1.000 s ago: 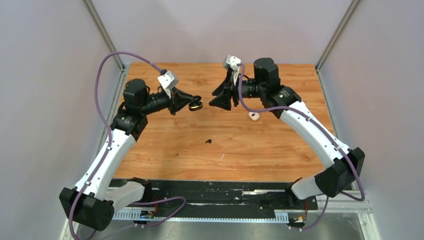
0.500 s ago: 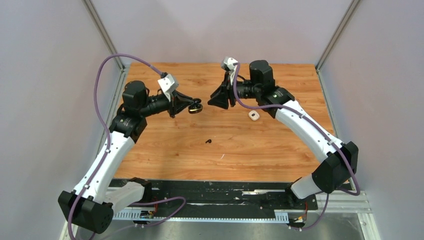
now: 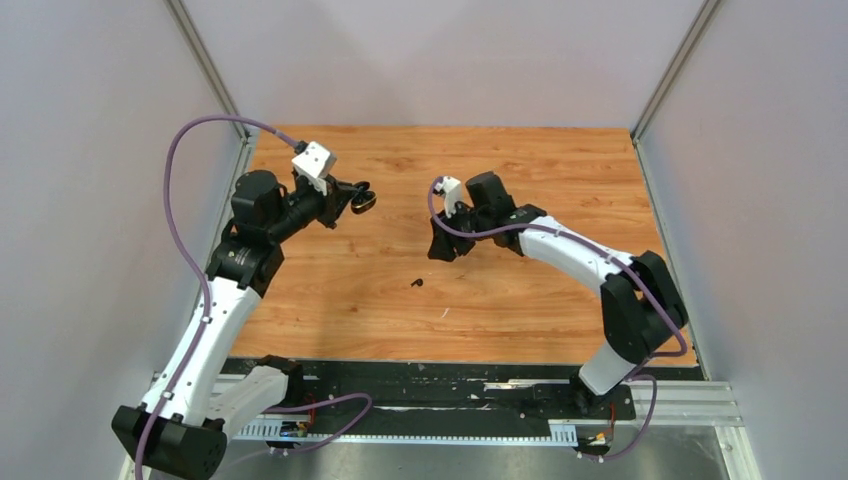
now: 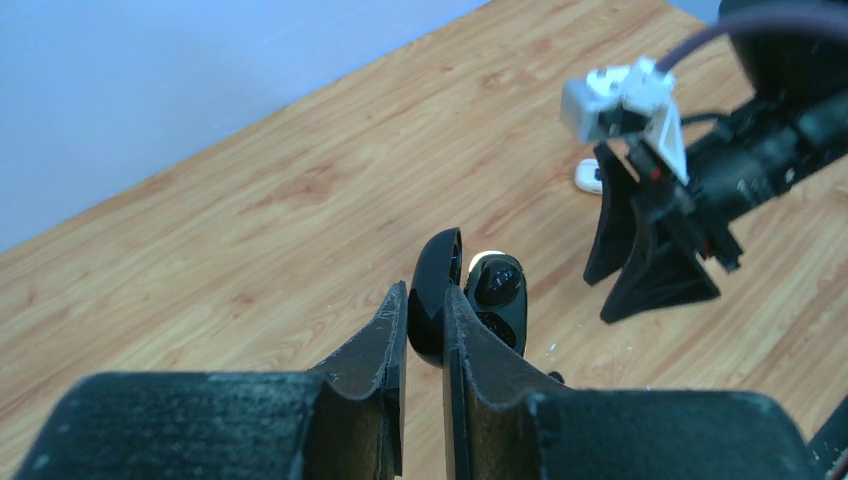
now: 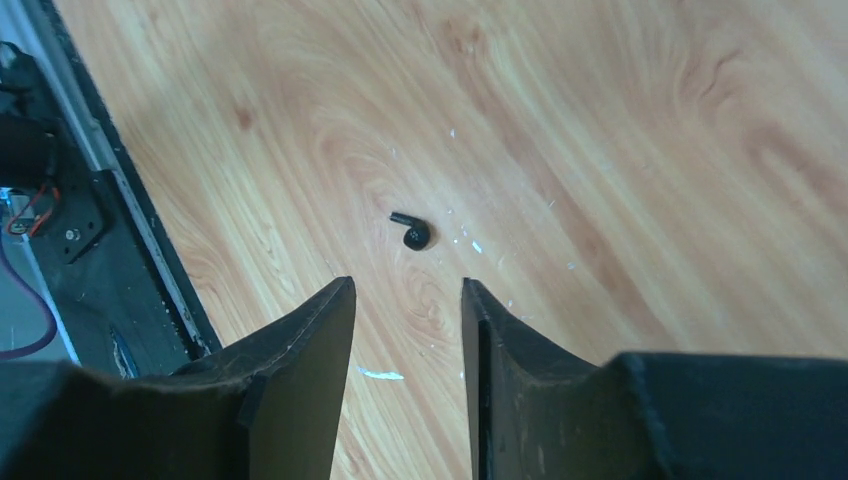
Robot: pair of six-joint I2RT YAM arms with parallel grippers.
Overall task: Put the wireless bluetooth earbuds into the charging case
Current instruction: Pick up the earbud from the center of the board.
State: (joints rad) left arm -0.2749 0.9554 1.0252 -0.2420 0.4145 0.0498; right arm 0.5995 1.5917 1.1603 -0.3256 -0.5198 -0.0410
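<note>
Left arm (image 3: 222, 290): reaches from the near left corner toward the far left part of the bench (image 3: 330, 310), with its wrist raised above the wood.
Left jaws: nearly closed, pinching the lid of the black charging case (image 4: 436, 296) between them.
Black charging case: open and held clear of the bench. Its lid stands edge-on in the grip and its body hangs open beside the lid, on the side toward the right arm. From above it shows as a small dark shape at the tip of the left arm (image 3: 362, 198).
Seated black earbud (image 4: 497, 284): a glossy dark rounded piece in the well of the case body. It is too small to tell how deep it sits.
Right arm (image 3: 575, 250): bends in from the near right corner toward the middle of the bench, with its wrist pointing down at the wood.
Right jaws: parted about halfway, with only bare wood in the gap between them.
Loose black earbud (image 5: 410, 232): lies on its side on the bench, near the middle and a little toward the near edge (image 3: 416, 283). In the right wrist view it sits just past the tips of the right jaws, in line with the gap, and touches neither.
Small white object (image 4: 588, 176): on the bench behind the right wrist, partly hidden by it. What it is cannot be told.
White flecks (image 5: 381, 374): scattered on the wood around the loose earbud.
Black rail (image 5: 95, 215): runs along the near edge of the bench.
Purple cable (image 3: 185, 160): loops from the left wrist down along the left arm.
</note>
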